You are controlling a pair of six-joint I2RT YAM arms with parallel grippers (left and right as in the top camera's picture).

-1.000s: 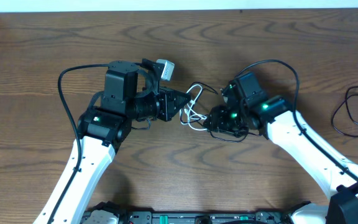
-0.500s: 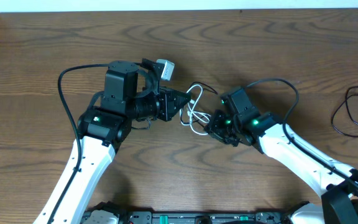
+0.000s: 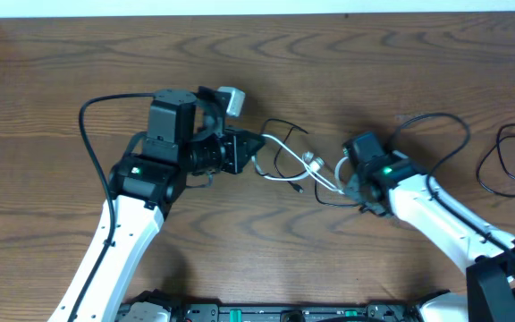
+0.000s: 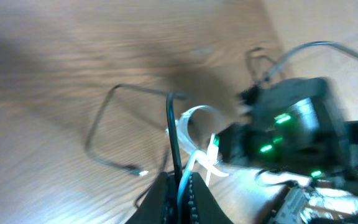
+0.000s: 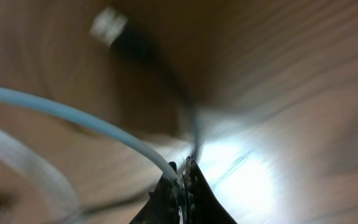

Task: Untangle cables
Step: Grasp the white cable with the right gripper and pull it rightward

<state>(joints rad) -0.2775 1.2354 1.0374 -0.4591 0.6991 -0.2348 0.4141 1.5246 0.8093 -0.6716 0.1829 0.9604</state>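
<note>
A white cable [image 3: 286, 159] and a thin black cable [image 3: 286, 127] lie tangled between my two grippers at the table's middle. My left gripper [image 3: 256, 148] is shut on both; in the left wrist view the white cable [image 4: 185, 165] and the black cable [image 4: 171, 140] run up out of its jaws [image 4: 180, 186]. My right gripper [image 3: 345, 183] is shut on the white cable, which shows in the right wrist view leaving its jaws [image 5: 182, 177]. The strands between the grippers are pulled apart.
Another loose black cable [image 3: 508, 161] lies at the far right edge of the wooden table [image 3: 43, 80]. The arms' own thick black wires loop over each arm. A plug end [image 5: 107, 25] shows blurred in the right wrist view.
My right gripper has pulled to the right, away from the left gripper, stretching the tangle out. The left gripper has barely moved.
</note>
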